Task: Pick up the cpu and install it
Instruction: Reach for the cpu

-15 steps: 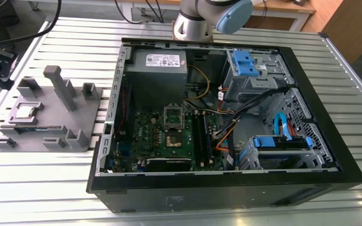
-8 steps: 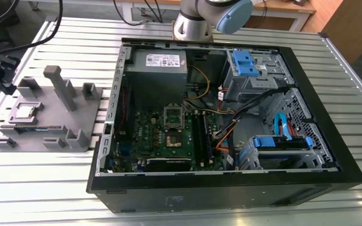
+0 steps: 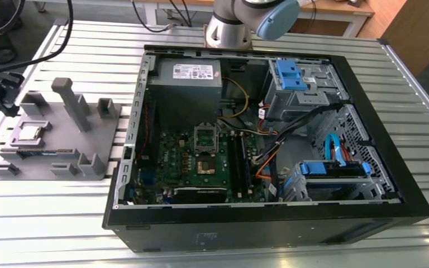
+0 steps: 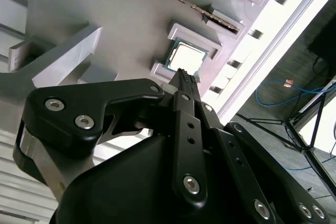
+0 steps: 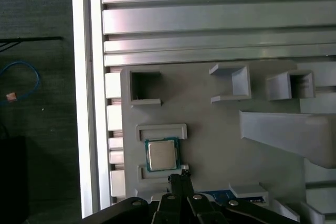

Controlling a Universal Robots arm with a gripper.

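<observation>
Silvery cpu [image 5: 161, 155] sits in grey holder [image 5: 210, 145] just past my gripper [image 5: 178, 179] tips, jaws pinched together, empty

end effector [image 4: 185, 78] near cpu [image 4: 187, 56] in holder [image 4: 105, 9]
</observation>
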